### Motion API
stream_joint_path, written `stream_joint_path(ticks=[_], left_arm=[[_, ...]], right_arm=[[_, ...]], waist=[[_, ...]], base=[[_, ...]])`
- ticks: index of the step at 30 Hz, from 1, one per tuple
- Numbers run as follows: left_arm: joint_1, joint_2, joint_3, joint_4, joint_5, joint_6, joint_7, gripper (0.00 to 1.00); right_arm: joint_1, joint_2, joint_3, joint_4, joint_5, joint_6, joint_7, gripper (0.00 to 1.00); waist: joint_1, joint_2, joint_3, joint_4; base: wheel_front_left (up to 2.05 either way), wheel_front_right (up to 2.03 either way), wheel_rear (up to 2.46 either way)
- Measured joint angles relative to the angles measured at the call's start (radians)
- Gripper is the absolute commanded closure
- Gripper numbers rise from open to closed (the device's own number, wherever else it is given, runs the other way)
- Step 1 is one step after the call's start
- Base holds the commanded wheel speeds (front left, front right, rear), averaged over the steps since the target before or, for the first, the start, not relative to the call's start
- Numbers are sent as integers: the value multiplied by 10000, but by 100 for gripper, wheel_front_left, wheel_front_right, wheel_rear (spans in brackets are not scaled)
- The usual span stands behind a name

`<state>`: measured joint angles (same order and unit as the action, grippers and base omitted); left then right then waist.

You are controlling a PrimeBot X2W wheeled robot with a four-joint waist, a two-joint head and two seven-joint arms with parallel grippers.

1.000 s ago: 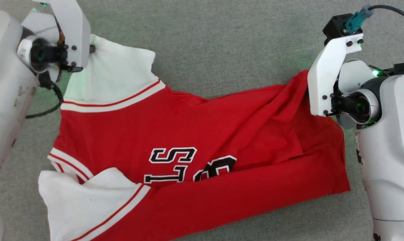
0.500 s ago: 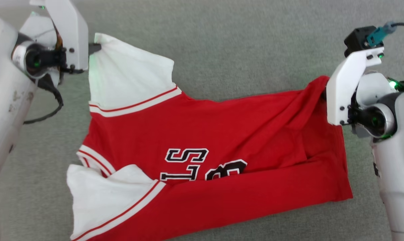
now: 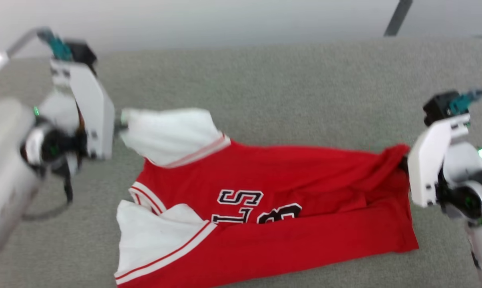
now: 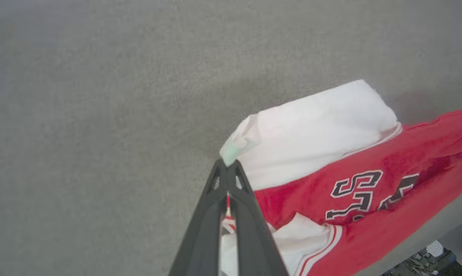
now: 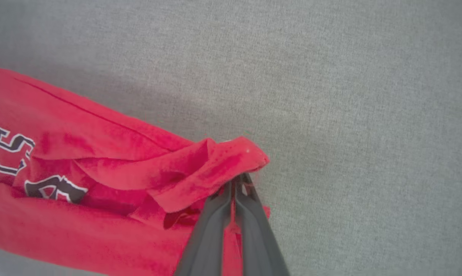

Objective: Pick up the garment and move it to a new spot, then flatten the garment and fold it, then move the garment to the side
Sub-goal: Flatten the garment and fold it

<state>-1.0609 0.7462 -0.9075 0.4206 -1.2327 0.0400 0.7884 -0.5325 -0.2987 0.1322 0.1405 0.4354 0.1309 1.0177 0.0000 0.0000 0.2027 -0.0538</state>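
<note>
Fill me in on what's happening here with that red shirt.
A two-armed robot is handling a red and white jersey on a grey fabric surface. Its left gripper is shut on the edge of a white sleeve, and its right gripper is shut on a bunched red corner at the opposite end. Both pinched ends are raised slightly. The near edge is folded over part of the black lettering, so the jersey is not yet flat.

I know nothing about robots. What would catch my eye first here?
A bright red garment with white end panels and black lettering lies spread on the grey surface. The left hand pinches a white corner at one end, while the right hand pinches a red corner at the other.
</note>
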Motion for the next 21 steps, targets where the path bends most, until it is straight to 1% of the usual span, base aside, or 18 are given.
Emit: stream_joint_path(ticks=[3,7,10,13,15,17,21], left_arm=[[940,675,12,-1795,-224,867,86,100],[2148,1664,25,-4044,-474,2148,119,100],[2943,2180,25,-5513,-706,2978,0,100],[3665,2537,2,-6516,-901,3634,-165,100],[4039,2690,-88,-6970,-932,3898,-251,100],[4349,2719,-167,-7214,-999,4077,-334,100],[4686,2667,-311,-7304,-1058,4105,-451,100]], right_arm=[[657,-161,-82,-518,159,0,128,100],[1413,-267,-309,-1083,290,0,265,100],[1907,-247,-439,-1394,374,0,389,100],[2330,-203,-575,-1622,401,0,481,100],[2552,-123,-644,-1749,401,0,554,100],[2744,-21,-690,-1818,399,0,660,100],[2954,109,-757,-1873,397,0,750,100]], waist=[[0,0,-300,147],[0,0,-594,330],[0,0,-727,431],[0,0,-798,477],[0,0,-811,479],[0,0,-815,470],[0,0,-812,438]], base=[[0,0,0],[0,0,0],[0,0,0],[0,0,0],[0,0,0],[0,0,0],[0,0,0]])
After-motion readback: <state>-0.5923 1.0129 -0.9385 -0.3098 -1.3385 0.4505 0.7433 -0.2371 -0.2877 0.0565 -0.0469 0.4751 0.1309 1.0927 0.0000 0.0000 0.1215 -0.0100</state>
